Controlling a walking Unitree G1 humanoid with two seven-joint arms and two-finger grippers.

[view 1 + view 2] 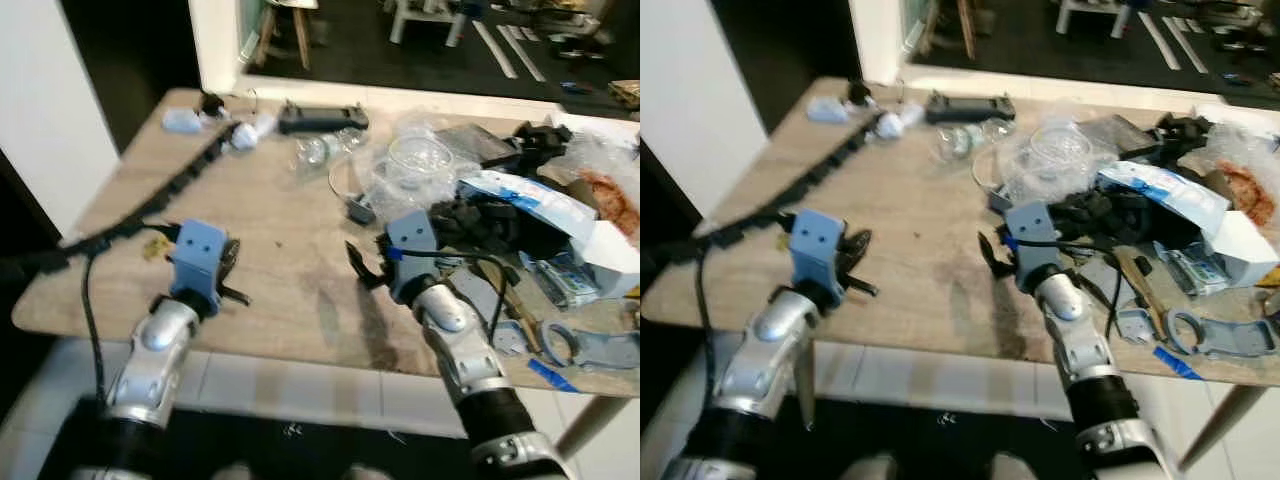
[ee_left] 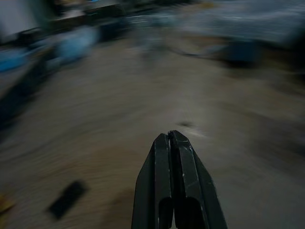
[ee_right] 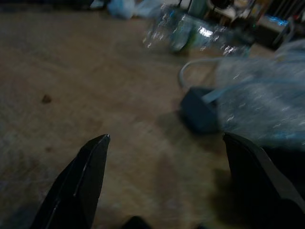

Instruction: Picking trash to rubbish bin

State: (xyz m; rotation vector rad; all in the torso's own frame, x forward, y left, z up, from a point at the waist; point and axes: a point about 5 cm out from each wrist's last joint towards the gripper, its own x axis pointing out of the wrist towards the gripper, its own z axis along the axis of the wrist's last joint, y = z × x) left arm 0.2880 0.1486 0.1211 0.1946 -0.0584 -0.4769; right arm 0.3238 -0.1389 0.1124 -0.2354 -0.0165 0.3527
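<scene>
My right gripper is spread wide, facing the crumpled clear plastic mid-table; the left gripper is pressed together. That plastic looks light, crackly and slippery, so I'd pinch 1 bunched fold.

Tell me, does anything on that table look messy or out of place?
Yes. The table's right side is heaped with crumpled clear plastic, torn white packaging and black parts. A crushed bottle lies on its side near the far edge.
</scene>
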